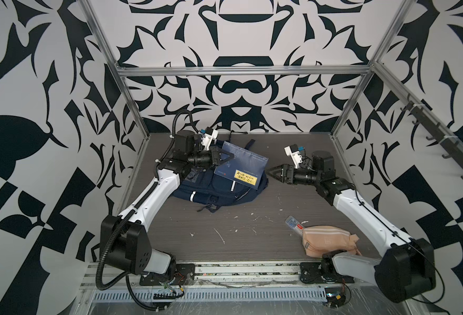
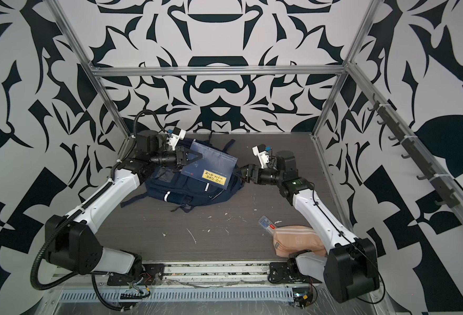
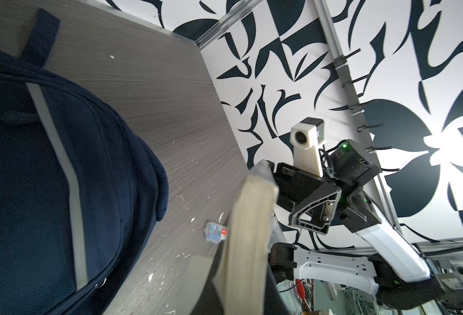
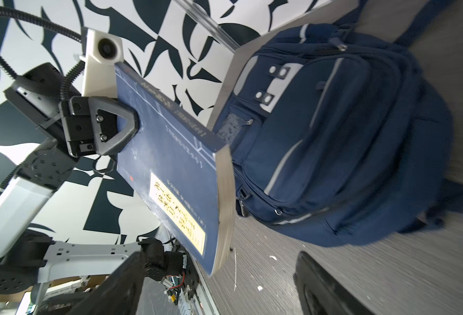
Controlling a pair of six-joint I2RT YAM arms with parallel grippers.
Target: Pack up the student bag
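my left arm reaches out low over the table, with the left gripper clenched on the edge of a blue book, holding it tilted over the student bag, which lies front-up underneath. my right arm stretches inward, and the right gripper is spread wide and empty, just beside the bag.

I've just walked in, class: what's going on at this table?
The left hand grips a blue book by one edge, holding it above the student bag, which lies on the table. The right hand is open and empty beside the book's free edge. The book isn't inside yet; a pink pouch and clear case lie nearby.
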